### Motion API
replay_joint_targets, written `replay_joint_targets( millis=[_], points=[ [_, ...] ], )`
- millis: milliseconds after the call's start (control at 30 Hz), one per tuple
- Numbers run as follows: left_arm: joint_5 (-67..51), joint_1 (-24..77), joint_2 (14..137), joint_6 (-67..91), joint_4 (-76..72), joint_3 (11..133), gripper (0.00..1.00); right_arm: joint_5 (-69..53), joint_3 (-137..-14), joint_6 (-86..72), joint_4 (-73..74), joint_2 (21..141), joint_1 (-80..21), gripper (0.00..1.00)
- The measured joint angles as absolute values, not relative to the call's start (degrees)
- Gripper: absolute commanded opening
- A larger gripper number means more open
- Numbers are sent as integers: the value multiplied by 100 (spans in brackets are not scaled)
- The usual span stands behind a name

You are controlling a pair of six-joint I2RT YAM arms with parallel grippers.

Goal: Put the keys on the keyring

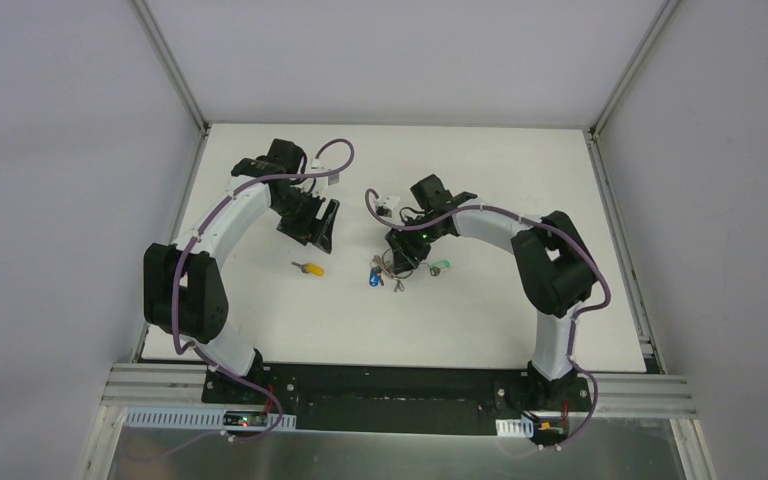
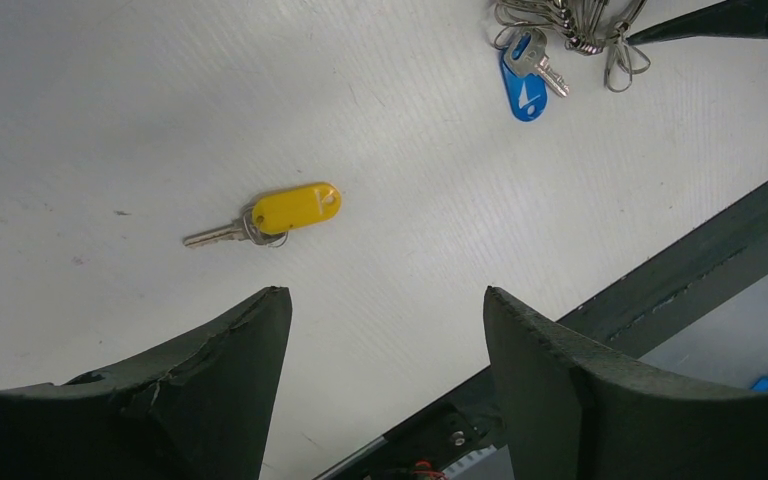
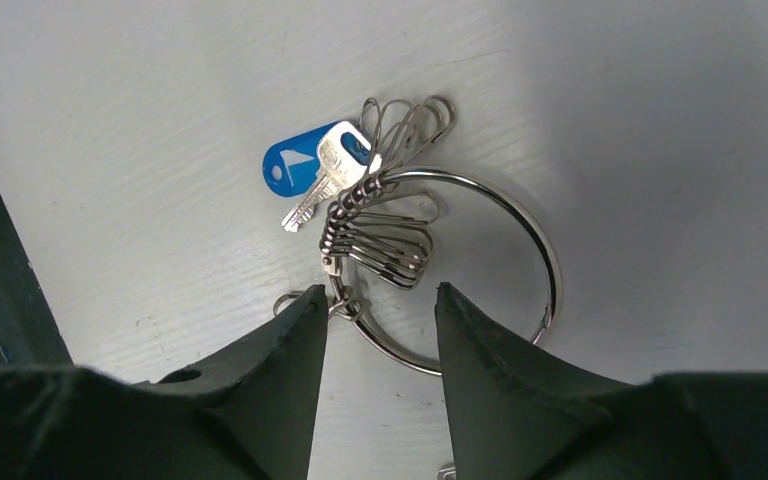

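Note:
The yellow-headed key (image 1: pixel 310 268) lies flat on the white table, and in the left wrist view (image 2: pixel 295 207) it is ahead of my open, empty left gripper (image 2: pixel 385 300), which hovers above it (image 1: pixel 318 228). The green-headed key (image 1: pixel 440 266) lies just right of the keyring (image 1: pixel 400 264). In the right wrist view the silver keyring (image 3: pixel 556 270) lies flat with a fan of small silver clips and the blue-headed key (image 3: pixel 298 163). My right gripper (image 3: pixel 380 295) is open, its fingertips either side of the ring's near edge. The green key is hidden in both wrist views.
The blue-headed key (image 2: pixel 523 88) and the ring's clip bundle (image 2: pixel 570 20) show at the top of the left wrist view. The table's dark front rail (image 2: pixel 680 280) runs along the near edge. Grey walls enclose the table.

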State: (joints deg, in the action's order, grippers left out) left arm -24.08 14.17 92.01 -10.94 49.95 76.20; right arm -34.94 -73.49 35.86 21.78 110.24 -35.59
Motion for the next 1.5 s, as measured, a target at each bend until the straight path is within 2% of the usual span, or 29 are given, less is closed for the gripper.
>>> replay_joint_targets(
  millis=[267, 967, 1500],
  points=[
    [-2408, 1415, 9201, -1096, 5004, 7620, 71, -3544, -7570, 3778, 2239, 11336, -3590, 45],
    [-2523, 1413, 9201, -1098, 5009, 7620, 70, -3540, -7684, 4045, 2541, 11382, -3706, 1],
    [-2552, 1413, 9240, -1098, 5052, 7623, 69, -3417, -7688, 4025, 2856, 11131, -3712, 0]
  ],
)
